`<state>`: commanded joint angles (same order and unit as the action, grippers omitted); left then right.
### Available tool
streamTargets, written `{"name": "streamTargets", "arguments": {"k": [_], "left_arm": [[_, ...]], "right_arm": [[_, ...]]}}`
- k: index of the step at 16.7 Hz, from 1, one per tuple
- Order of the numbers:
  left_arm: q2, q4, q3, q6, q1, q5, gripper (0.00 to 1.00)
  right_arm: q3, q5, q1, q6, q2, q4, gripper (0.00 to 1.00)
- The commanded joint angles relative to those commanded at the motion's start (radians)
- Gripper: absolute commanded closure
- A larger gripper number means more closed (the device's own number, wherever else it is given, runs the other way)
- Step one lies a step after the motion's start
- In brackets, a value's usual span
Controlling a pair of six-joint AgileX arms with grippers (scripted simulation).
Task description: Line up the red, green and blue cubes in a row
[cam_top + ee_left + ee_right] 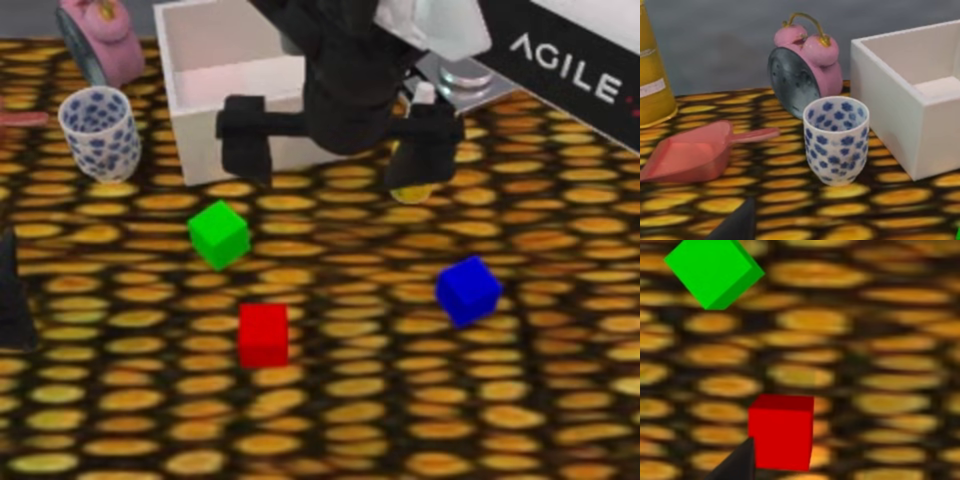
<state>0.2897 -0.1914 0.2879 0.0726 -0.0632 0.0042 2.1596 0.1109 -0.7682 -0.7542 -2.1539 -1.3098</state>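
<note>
Right claw (340,150) hangs high over the counter (560,400) by the white box (200,90), fingers spread wide, empty. "AGILE" (565,68) shows on the arm's base; left claw's state, can't tell. Green cube (219,234), red cube (263,335) and blue cube (467,290) sit apart, not lined up.

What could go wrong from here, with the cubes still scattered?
The green cube and blue cube sit turned at an angle, so a pincer closing off-square might twist or push them. The right arm hangs high by the white box; a careless swing could clip its wall. The red cube sits near the green one, so it could get nudged.
</note>
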Motion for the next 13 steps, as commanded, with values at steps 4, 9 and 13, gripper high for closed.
{"name": "streamTargets", "arguments": {"k": [4,9,13], "left_arm": [[0.348,-0.196,0.308,0.071,-0.056,-0.002,0.0],[0.889,-0.48,0.733,0.169,-0.135,-0.001,0.0],[1.299,-0.698,1.048,0.244,-0.198,0.002,0.0]], "right_arm": [[-0.352,0.048,0.142,0.153,0.414,0.204,0.0],[-0.908,0.07,0.347,0.364,1.017,0.505,0.0],[-1.35,0.05,0.498,0.515,1.432,0.749,0.0]]}}
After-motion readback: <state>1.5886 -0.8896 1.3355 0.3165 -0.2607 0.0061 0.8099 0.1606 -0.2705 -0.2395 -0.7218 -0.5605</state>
